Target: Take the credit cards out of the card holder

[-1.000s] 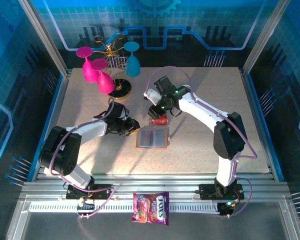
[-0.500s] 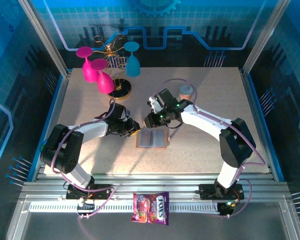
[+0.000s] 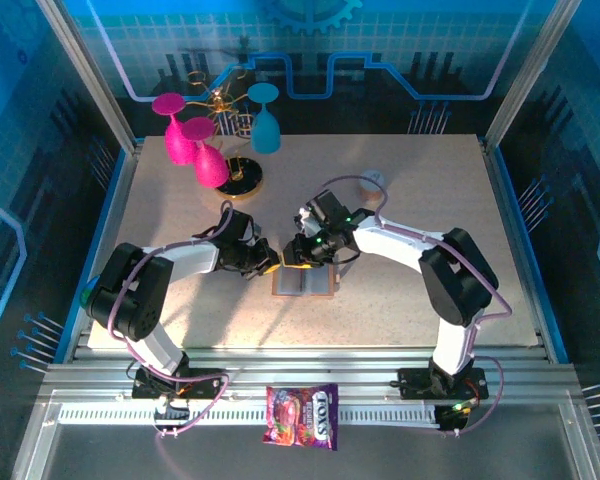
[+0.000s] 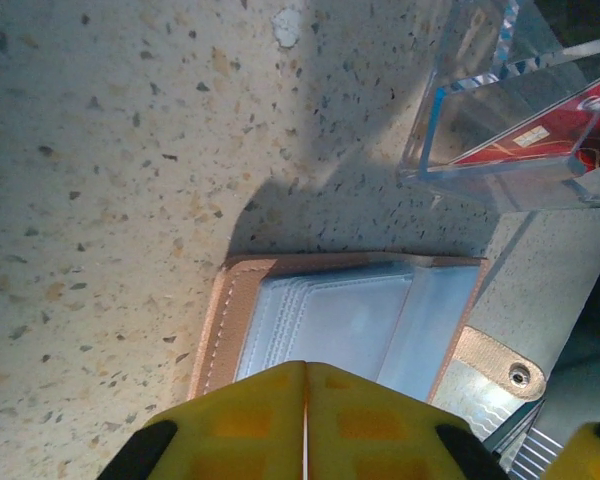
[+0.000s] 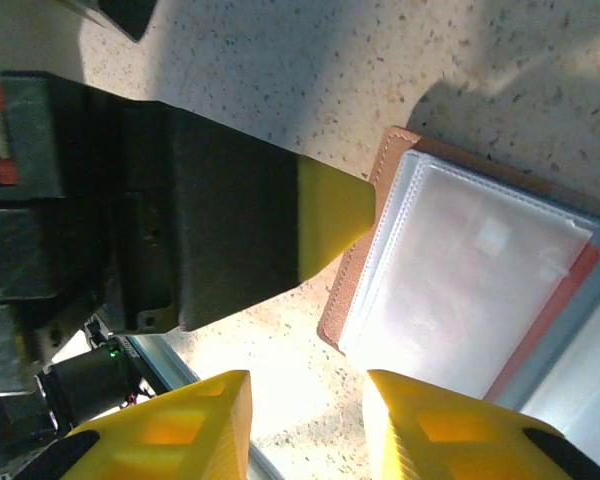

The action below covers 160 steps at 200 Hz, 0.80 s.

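- Only the right arm has closed in over the last second. The left end effector has stayed beside the card holder and its jaws have come together. The right end effector has swung in from farther out on the desk.
- Left end effector: its fingers are pressed fully together, with the holder's brown border directly ahead of the tips. In the right wrist view one tip touches that border. Whether it nips the leather or merely pins it, I cannot tell.
- Card holder: it lies open and flat on the desk with its clear pockets up, just ahead of both end effectors.
- Right end effector: the jaws stand partly apart with nothing between them, and the holder's stitched corner is just ahead of the gap.
- Step in hand, as I judge it: the left steadies the holder while the right goes for a card. The left should press on the border, not the pockets, so the cards can slide. The right should draw a card out along the pocket rather than lift it.
- Views: the right wrist view picks out a reddish strip along the far side of the pocket stack, probably a card seated inside. The left wrist view adds a red credit card behind a clear plastic piece, beyond the holder and to the right of that end effector. From above, the right arm covers that spot.
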Available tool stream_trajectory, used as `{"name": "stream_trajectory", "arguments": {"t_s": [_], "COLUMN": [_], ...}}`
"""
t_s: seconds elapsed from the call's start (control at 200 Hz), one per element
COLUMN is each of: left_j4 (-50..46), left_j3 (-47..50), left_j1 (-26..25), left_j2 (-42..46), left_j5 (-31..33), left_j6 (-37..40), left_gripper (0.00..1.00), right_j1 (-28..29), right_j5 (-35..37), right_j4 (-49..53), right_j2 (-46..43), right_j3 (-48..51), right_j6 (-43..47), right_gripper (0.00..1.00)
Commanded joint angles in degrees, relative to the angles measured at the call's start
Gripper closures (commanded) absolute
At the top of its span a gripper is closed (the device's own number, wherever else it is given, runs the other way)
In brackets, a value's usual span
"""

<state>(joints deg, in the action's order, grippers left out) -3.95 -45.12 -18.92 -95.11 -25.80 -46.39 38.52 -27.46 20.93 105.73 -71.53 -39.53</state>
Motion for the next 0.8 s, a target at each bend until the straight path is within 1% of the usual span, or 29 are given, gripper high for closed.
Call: {"name": "stream_trajectory", "arguments": {"t_s": [0.0, 0.36, 0.795], "left_j4": [-2.31, -2.38, -3.95], "left_j3": [0.84, 1.40, 0.70], "left_j1": [-0.06, -0.50, -0.53], "left_j2": [0.45, -2.45, -3.77], "left_j5": [-0.24, -1.61, -0.93], "left_j6": [0.82, 1.04, 2.18], "left_gripper": [0.92, 0.94, 0.96], "right_j1": [0.32, 1.07, 1.36], "right_j5": [-2.54, -3.03, -3.19], "right_j4": [-0.67, -0.70, -0.78], "right_j2": [1.51, 5.22, 7.97], "right_j3": [0.83, 1.43, 0.42], "right_j6": [-1.78, -2.70, -2.92], "right_gripper": [0.63, 0.62, 0.60]}}
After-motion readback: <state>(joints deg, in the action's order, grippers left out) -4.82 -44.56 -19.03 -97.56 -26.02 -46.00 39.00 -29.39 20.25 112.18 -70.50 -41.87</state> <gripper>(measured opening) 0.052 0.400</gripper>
